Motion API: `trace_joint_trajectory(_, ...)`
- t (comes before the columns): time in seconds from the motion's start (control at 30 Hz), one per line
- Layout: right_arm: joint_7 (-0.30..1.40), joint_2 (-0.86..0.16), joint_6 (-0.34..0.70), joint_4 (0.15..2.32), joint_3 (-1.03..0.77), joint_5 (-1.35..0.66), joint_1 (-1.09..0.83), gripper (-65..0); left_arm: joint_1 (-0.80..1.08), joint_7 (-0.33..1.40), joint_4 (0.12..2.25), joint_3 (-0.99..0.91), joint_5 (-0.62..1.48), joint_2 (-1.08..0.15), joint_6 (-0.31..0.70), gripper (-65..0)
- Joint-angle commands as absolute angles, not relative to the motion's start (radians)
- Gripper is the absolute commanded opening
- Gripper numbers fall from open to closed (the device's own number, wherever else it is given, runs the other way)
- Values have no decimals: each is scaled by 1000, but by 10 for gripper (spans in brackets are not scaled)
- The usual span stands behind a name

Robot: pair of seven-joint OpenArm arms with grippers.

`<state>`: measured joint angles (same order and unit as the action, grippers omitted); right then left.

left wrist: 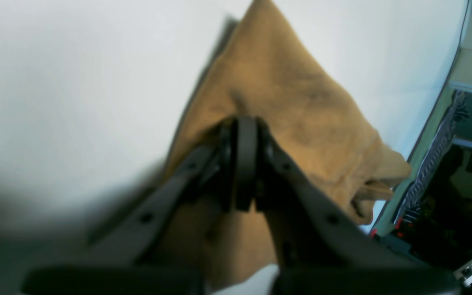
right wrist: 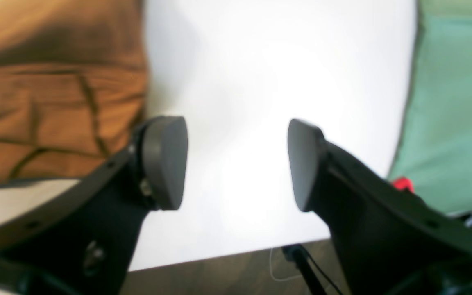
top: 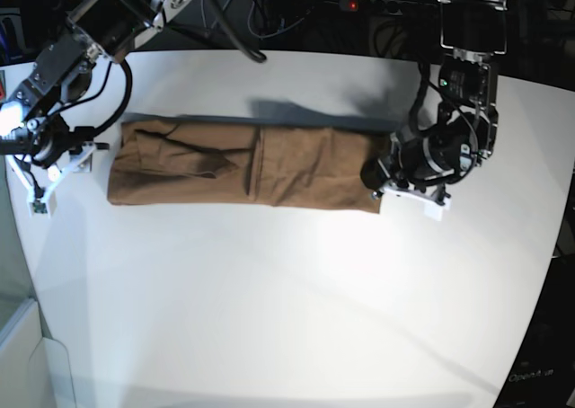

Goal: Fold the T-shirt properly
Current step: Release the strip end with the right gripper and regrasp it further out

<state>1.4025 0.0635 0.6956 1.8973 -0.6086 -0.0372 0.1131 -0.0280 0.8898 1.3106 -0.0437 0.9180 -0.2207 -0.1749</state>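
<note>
Tabletop (top: 296, 309): white, round-edged. Wide bare surface on the near side of the cloth in the base view; a narrower bare strip behind it up to the far rim. Dark floor and cabling lie beyond the rim.

T-shirt (top: 243, 165): tan-brown, folded into a long narrow band, lying flat on the far half of the tabletop. Long axis runs side to side across the base view, one short end toward each arm. Long edges fairly straight; creases cross the middle and the half nearer the right arm. The end at the left arm is bunched and lifted.

Left pincer (top: 384, 176): at the band's end on the base view's right, clamped tight on the T-shirt. The left wrist view alone shows this grip close up: fingers pressed together with cloth pinched between them, fabric rising in a peak and draping off to one side, with the tabletop's edge just past it.

Right pincer (right wrist: 238, 164): spread wide, holding nothing. The right wrist view alone shows the clear gap between its pads (right wrist: 166, 162), bare tabletop under them, the shirt's wrinkled end just beside one pad, and the tabletop's rim near below. The base view places it off the band's other end, near the rim.
</note>
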Motion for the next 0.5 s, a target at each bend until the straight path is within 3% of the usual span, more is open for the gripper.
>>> trace_joint_trajectory(0.0, 1396, 59, 698, 1894, -596, -44, 130, -287, -19, 895, 1305, -44, 839, -232, -220, -628)
trace_joint_trajectory(0.27, 1396, 50, 698, 1670, -579, -174, 182, -287, -19, 897, 1307, -47, 839, -232, -220, -628)
trace_joint_trajectory(0.47, 1396, 35, 698, 1641, -578, -297, 182, -287, -19, 900, 1307, -48, 839, -232, -220, -628)
